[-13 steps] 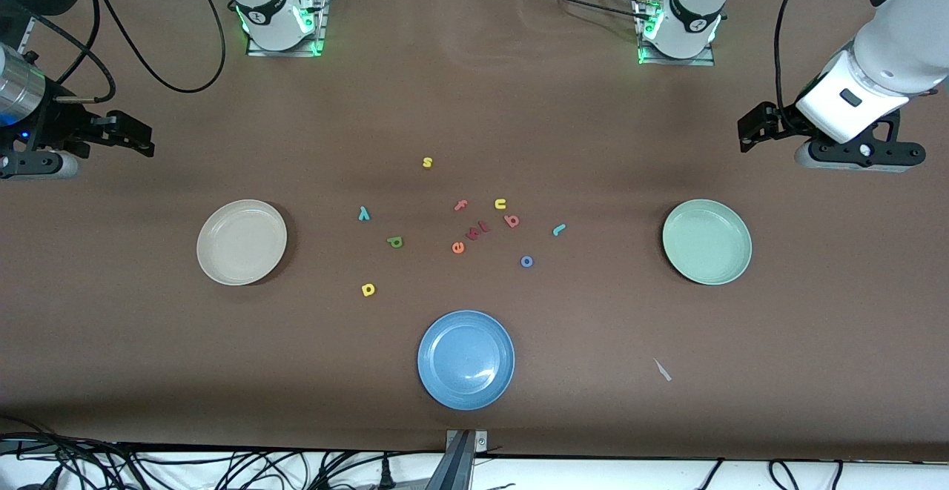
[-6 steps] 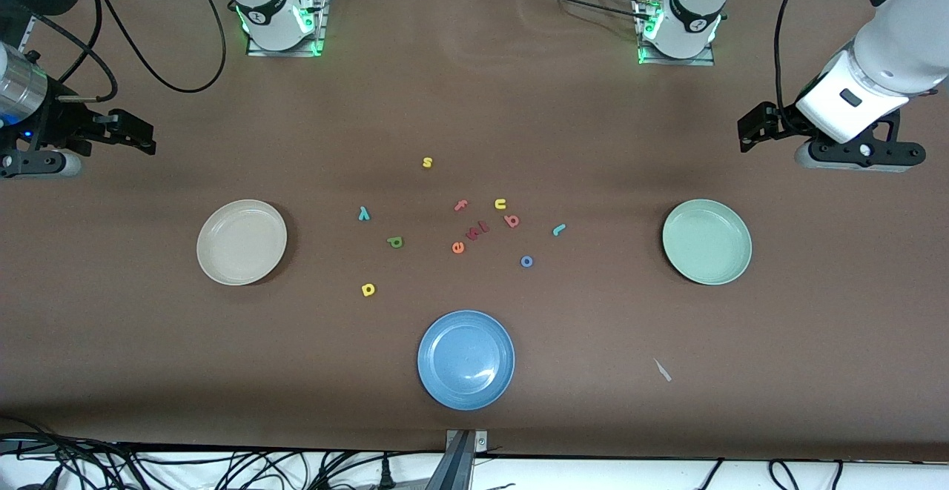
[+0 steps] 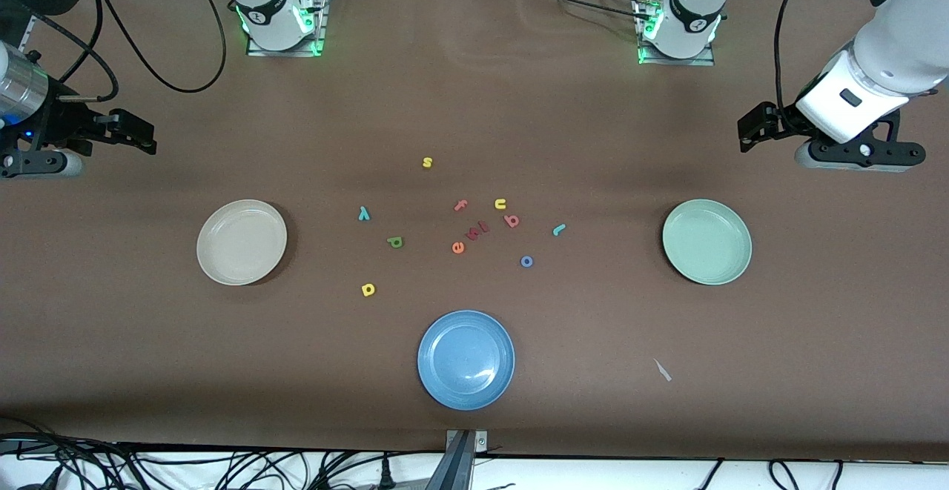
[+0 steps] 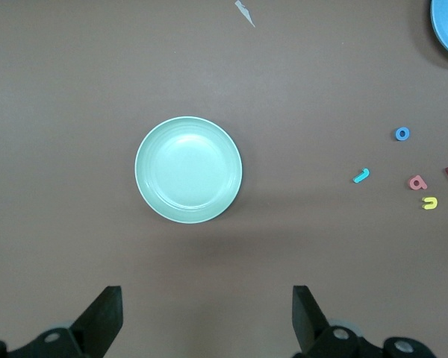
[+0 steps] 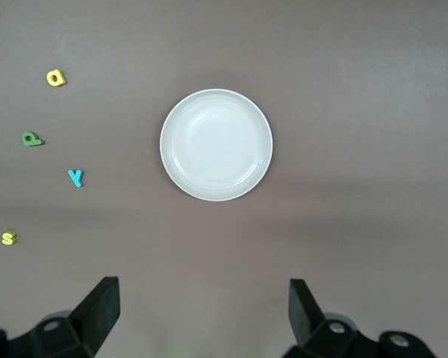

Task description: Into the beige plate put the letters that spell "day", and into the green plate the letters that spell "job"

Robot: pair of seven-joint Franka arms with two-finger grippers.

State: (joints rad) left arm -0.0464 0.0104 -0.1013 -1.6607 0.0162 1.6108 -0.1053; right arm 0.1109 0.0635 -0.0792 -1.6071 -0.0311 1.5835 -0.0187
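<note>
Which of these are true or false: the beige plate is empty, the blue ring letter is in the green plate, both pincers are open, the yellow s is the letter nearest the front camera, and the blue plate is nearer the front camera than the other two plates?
1. The beige plate is empty. True.
2. The blue ring letter is in the green plate. False: it lies on the table, among the other letters.
3. The left pincer and right pincer are open. True.
4. The yellow s is the letter nearest the front camera. False: it lies farthest; the yellow a is nearest.
5. The blue plate is nearer the front camera than the other plates. True.
</note>
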